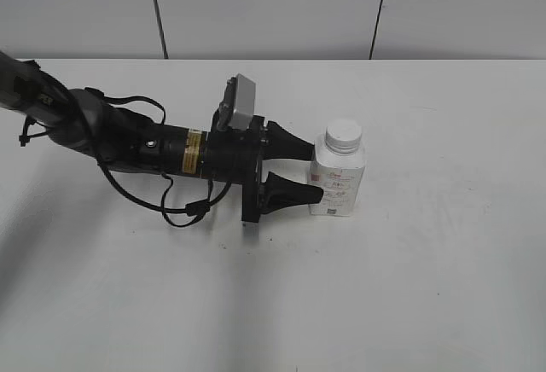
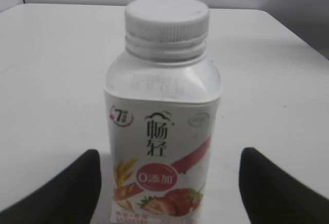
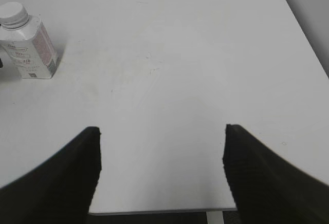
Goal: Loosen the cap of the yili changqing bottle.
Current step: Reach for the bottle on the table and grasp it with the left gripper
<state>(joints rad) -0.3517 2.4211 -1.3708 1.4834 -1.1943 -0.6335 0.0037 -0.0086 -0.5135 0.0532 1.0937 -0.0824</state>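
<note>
A: Toward the far edge of the white bench [image 1: 409,287], right of its middle, the yili changqing bottle [image 1: 337,181] is seen standing upright, with the cap [image 1: 344,135] seated on its neck.

B: Is the bottle gripped?

A: No grip can be confirmed. The left pincer [image 1: 310,174] is held level with its 2 black fingers spread, 1 on each side of the bottle's lower body. In the exterior view the fingertips [image 1: 312,193] appear to reach the bottle's left face, but contact cannot be told. In the left wrist view a gap of bench is seen between each finger and the label.

B: What is shown on the label?

A: Dark Chinese characters, a red oval badge, a pink-red band, grain ears and strawberries are seen in the left wrist view. A small dark square is visible low on the side facing the exterior camera.

B: And the cap?

A: A ribbed side and a flat top are shown, with the threaded ring just beneath it. Nothing is touching it.

B: The right pincer [image 3: 162,170]?

A: It is spread wide above bare bench near the near edge, well apart from the bottle, which is seen small at the upper left of the right wrist view.
</note>
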